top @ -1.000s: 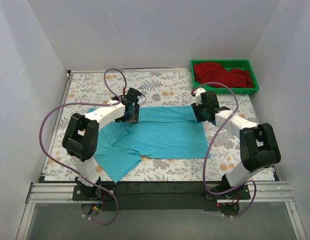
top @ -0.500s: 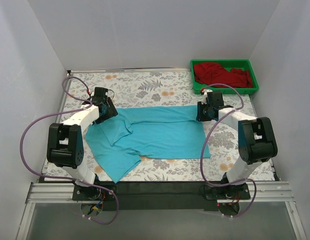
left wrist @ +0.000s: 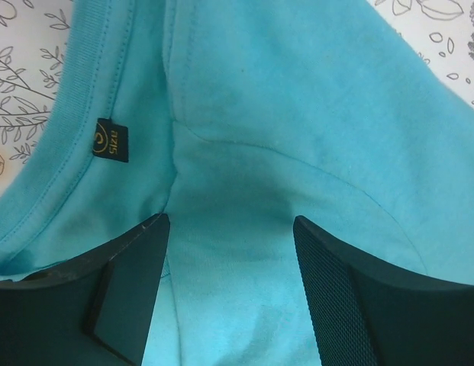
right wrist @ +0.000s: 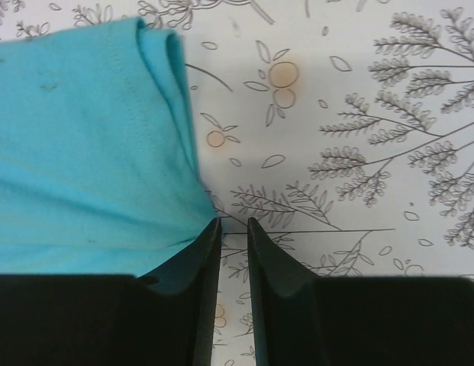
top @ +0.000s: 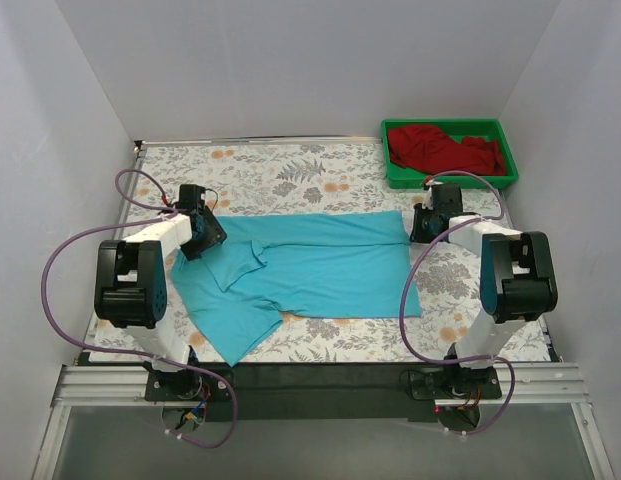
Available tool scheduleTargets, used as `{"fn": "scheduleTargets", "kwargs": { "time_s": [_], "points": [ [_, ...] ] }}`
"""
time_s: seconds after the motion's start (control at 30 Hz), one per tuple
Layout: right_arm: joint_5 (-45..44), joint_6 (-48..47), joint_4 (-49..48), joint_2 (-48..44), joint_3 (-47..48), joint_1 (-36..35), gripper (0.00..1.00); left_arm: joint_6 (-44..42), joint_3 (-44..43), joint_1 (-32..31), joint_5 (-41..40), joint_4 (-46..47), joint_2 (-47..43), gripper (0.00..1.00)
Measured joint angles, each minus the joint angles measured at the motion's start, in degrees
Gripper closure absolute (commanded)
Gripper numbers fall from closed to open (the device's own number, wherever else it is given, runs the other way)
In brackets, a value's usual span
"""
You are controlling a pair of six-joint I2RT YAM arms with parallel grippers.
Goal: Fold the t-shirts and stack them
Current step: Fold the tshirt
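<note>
We see the flower-printed tabletop [top: 320,180] with the turquoise t-shirt [top: 320,270] spread across its middle, one sleeve trailing toward 7 o'clock. At 1 o'clock sits the green tray [top: 450,181], holding the crumpled dark red t-shirt [top: 440,150]. The left hand [top: 212,238] hovers at the turquoise shirt's 9 o'clock end, fingers well apart above the cloth beside the collar. The right hand [top: 430,225] is at the shirt's 2 o'clock corner, fingers nearly together with a thin slit of tabletop between them, and the hem touches one fingertip. A black size label [left wrist: 112,140] lies inside the collar.
</note>
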State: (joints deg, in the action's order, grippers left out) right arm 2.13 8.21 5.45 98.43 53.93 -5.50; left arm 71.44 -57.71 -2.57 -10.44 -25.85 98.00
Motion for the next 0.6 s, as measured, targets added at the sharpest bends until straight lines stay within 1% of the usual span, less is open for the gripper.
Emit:
{"fn": "scheduleTargets", "kwargs": {
  "time_s": [0.2, 0.37, 0.53, 0.57, 0.6],
  "points": [
    [0.37, 0.15, 0.37, -0.24, 0.07, 1.20, 0.75, -0.07, -0.39, 0.98, 1.01, -0.31, -0.13, 0.32],
    [3.61, 0.28, 1.44, -0.68, 2.32, 0.55, 0.74, -0.70, -2.89, 1.33, 2.45, -1.22, -0.74, 0.31],
    [7.04, 1.66, -0.13, -0.42, 6.75, -0.66, 0.74, -1.11, -7.56, 1.33, 1.79, -0.17, -1.03, 0.41],
    [7.63, 2.16, -0.81, -0.09, 7.61, -0.92, 0.74, -1.16, -8.20, 1.36, 1.42, 0.20, -1.01, 0.45],
    [8.26, 2.56, -1.46, 0.44, 8.50, -1.14, 0.74, -1.14, -8.83, 1.40, 1.11, 0.48, -0.79, 0.46]
  ]
}}
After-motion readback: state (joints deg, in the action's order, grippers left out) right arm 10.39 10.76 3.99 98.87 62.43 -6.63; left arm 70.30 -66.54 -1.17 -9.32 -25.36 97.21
